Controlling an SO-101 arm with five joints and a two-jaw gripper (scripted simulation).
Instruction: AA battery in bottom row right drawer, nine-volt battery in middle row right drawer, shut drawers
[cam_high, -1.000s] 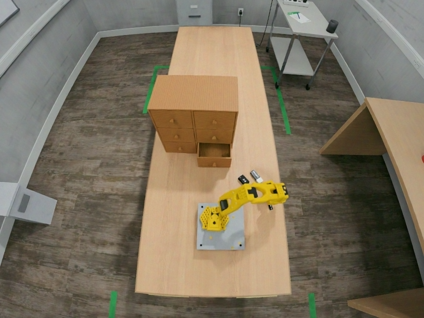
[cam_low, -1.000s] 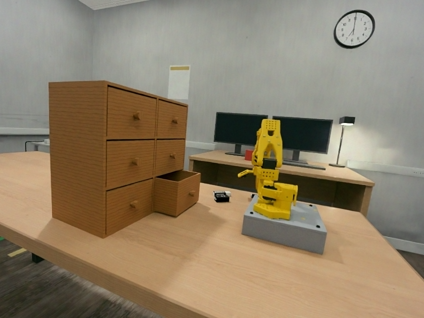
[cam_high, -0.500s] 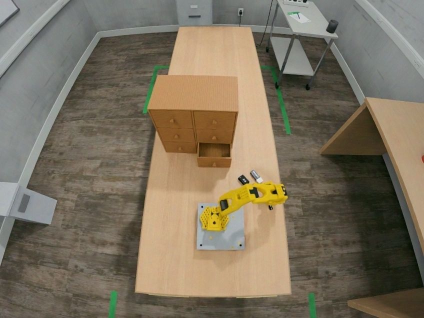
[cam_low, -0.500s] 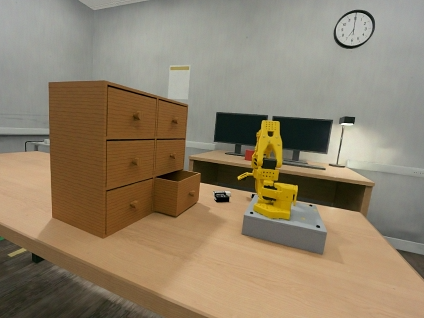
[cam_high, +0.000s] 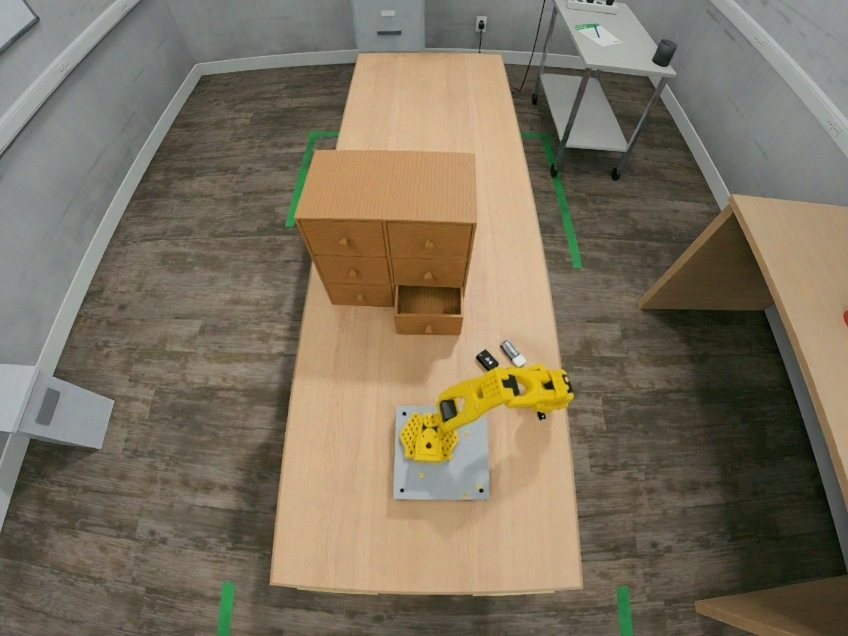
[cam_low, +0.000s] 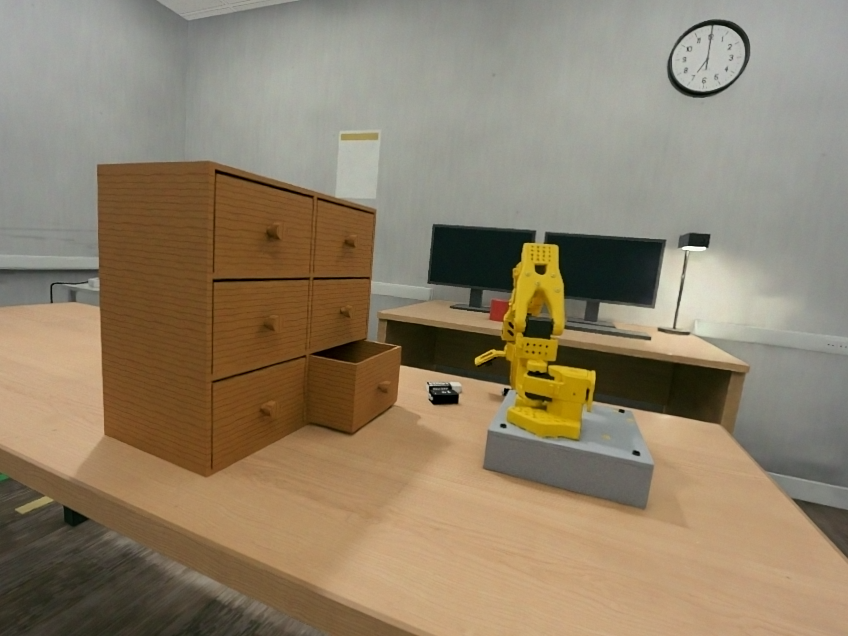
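Note:
The wooden chest (cam_high: 385, 225) stands mid-table with its bottom-right drawer (cam_high: 428, 309) pulled out and empty; it also shows in the side view (cam_low: 352, 383). All other drawers are shut. The black nine-volt battery (cam_high: 486, 358) lies on the table in front of the open drawer, to its right. A small grey and white stick-shaped thing (cam_high: 512, 352) lies beside it. My gripper (cam_high: 542, 410) points down near the right table edge, wide open. A small dark thing (cam_high: 541, 415) shows just below the gripper; I cannot tell whether it is the AA battery.
The arm's grey base plate (cam_high: 441, 455) sits on the table's near half. The right table edge runs close beside the gripper. A desk with monitors (cam_low: 547, 273) stands beyond the table.

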